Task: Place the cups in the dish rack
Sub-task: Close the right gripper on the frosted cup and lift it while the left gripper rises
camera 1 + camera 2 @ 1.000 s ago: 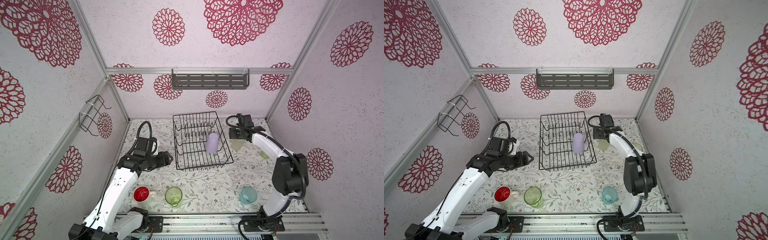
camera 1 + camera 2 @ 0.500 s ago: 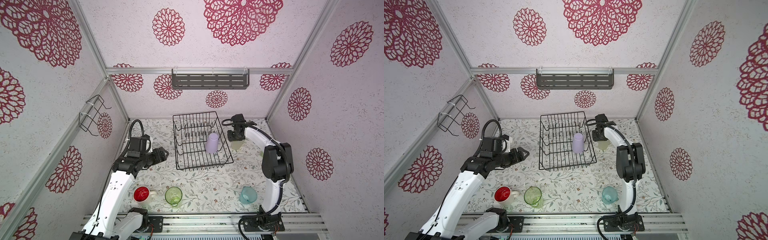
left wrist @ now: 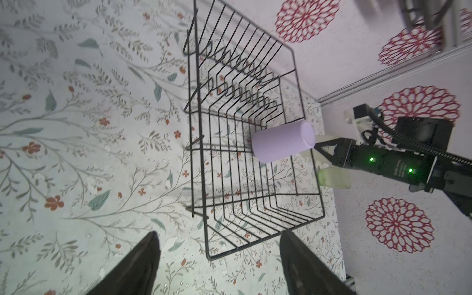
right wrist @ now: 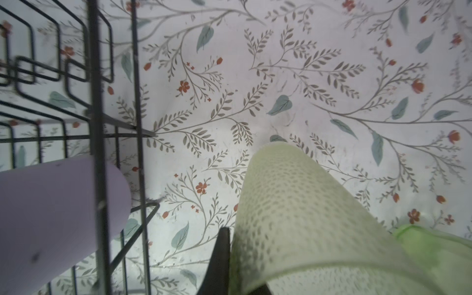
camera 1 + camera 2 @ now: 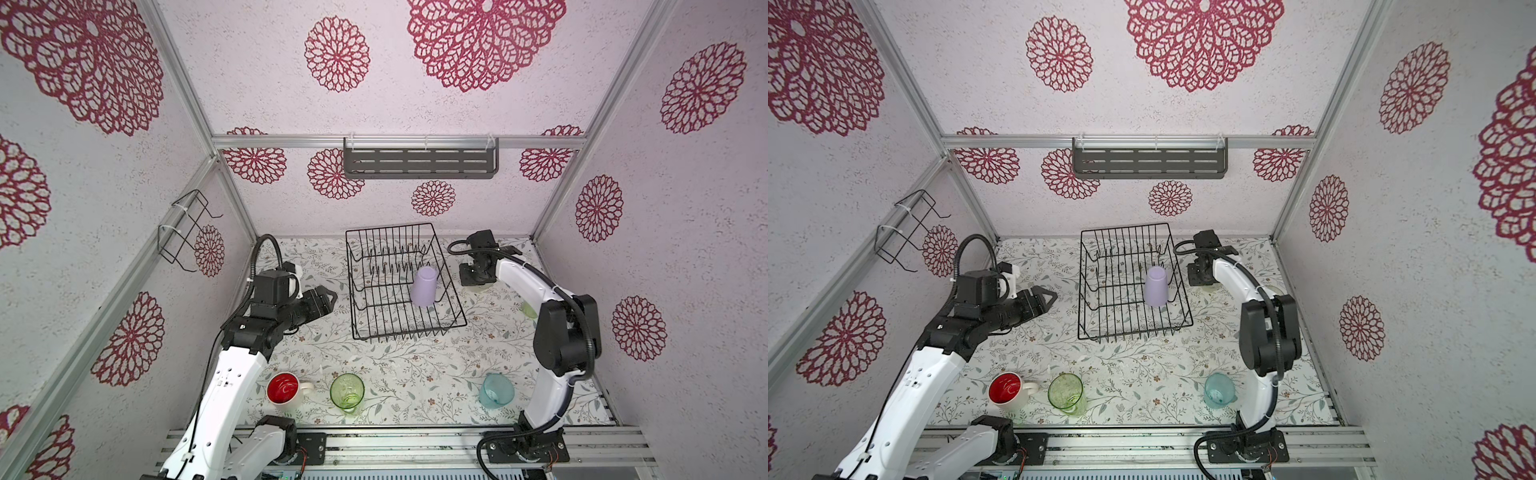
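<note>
Frosted tumbler (image 4: 293, 217) now pinched by right gripper (image 5: 477, 281), jaws closed since a second ago. Left gripper (image 5: 328, 297) wide, empty. Dish rack (image 5: 407, 326) between both grippers, lilac tumbler (image 5: 424, 286) inside.

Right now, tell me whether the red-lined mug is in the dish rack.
No, the red-lined mug stands on the table near the front edge, outside the dish rack.
</note>
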Controlling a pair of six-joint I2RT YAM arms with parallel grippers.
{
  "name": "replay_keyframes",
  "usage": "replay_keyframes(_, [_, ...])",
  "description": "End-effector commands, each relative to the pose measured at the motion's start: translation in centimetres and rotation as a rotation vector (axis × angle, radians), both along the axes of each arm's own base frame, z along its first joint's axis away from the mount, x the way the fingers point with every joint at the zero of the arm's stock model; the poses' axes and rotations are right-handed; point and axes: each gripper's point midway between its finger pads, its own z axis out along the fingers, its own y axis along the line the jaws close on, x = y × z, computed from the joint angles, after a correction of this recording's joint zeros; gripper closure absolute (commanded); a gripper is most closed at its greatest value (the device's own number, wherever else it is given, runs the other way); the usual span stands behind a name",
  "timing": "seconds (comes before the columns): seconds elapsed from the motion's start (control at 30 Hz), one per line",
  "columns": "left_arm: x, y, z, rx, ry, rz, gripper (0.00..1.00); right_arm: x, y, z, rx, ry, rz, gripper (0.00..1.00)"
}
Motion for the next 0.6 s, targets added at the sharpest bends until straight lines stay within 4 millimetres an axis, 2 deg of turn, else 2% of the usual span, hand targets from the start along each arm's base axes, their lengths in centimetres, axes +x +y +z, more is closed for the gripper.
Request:
replay_keyframes(0.0, [1.5, -0.8, 4.6, -0.064, -0.172, -0.023, 0.22, 0.2, 0.5, 8.4, 0.1, -0.243, 0.0, 1.0])
replay_keyframes(0.13, [2.7, -2.9, 7.3, -0.192, -0.263, -0.104, 0.22, -1.6, 1.6, 12.9, 0.234, -0.385, 0.028, 1.0])
replay_keyframes(0.2, [3.4, -3.8, 8.4, -0.257, -0.293, -0.138, 0.22, -2.4, 2.3, 14.5, 0.317, -0.428, 0.04, 1.0])
replay_keyframes(0.33, [4.4, -6.4, 10.2, -0.396, -0.33, -0.259, 0.16, -4.3, 5.5, 17.8, 0.58, -0.491, 0.127, 1.0])
replay_keyframes(0.47, [4.7, -9.0, 11.2, -0.441, -0.324, -0.364, 0.01, -6.8, 9.1, 21.7, 0.871, -0.539, 0.293, 1.0])
replay_keyframes(0.57, [4.5, -11.0, 11.3, -0.432, -0.317, -0.447, 0.03, -8.9, 10.8, 24.4, 1.048, -0.554, 0.415, 1.0])
